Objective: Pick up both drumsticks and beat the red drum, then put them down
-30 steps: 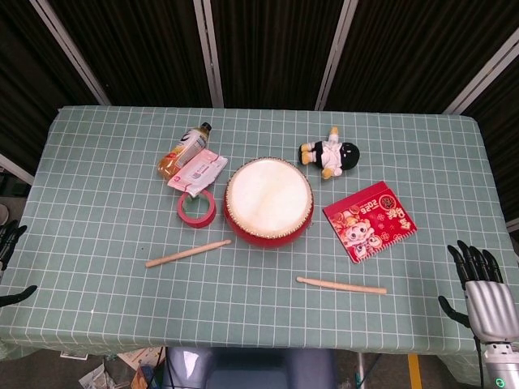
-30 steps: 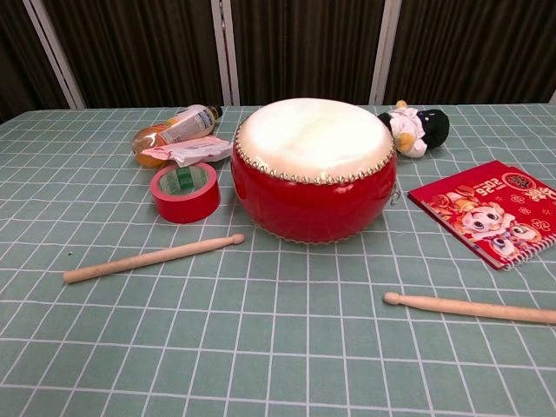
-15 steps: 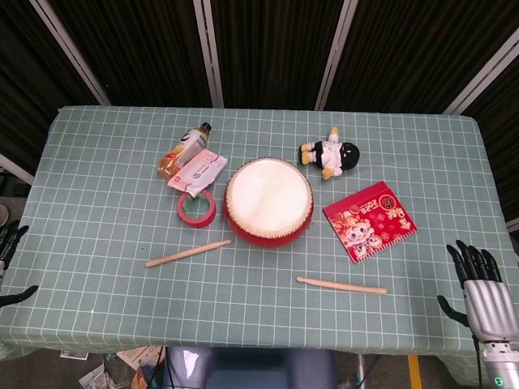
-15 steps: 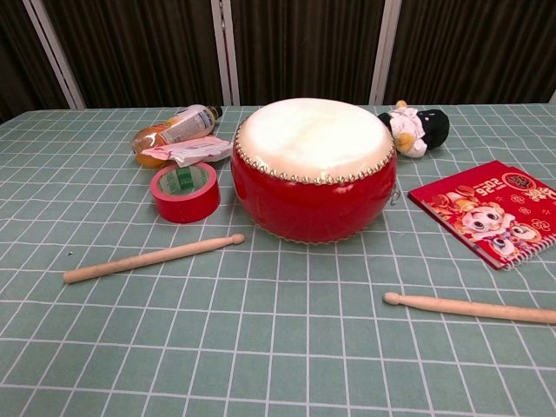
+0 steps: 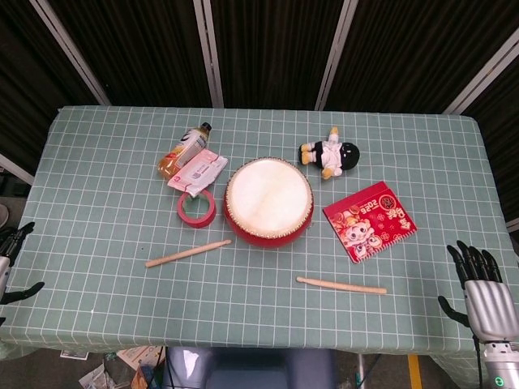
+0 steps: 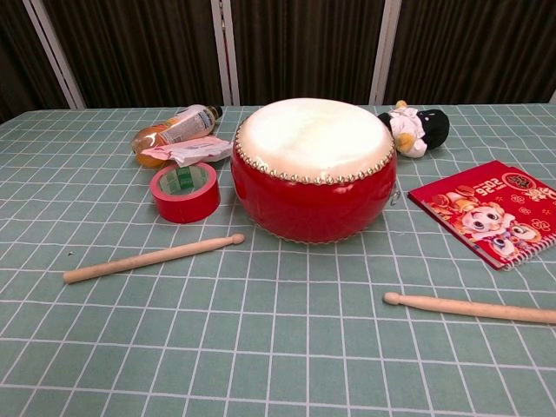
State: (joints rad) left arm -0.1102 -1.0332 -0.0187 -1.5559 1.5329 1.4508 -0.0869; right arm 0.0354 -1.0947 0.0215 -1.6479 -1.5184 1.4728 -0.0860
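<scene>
Dark slatted panels with pale metal uprights back a desk (image 5: 97, 170) covered in green cloth with a white grid.

Right robot hand (image 5: 485, 293), silver with black fingers, sits over the near right corner of the desk, fingers spread and pointing away from the robot, holding nothing. Left robot hand (image 5: 11, 267) shows only in part at the left frame edge, beside the desk's near left corner; its dark fingers are apart and hold nothing. Neither hand appears in the chest view.

Left of the right hand lies a pale wooden drumstick (image 5: 341, 285), flat on the cloth, tip toward the left. A second pale wooden drumstick (image 5: 188, 254) lies left of centre, slanted, tip toward the drum. Both are well apart from the hands.

Between and beyond them stands the round red drum with a cream skin (image 5: 268, 201), upright. Just left of it is a red roll of tape (image 5: 197, 208). Beyond the tape lie a white and pink packet (image 5: 198, 171) and an orange drink bottle on its side (image 5: 183, 151). Right of the drum lies a red spiral notebook with a cartoon cover (image 5: 370, 220); beyond it, a small black and white plush toy (image 5: 332, 154).
</scene>
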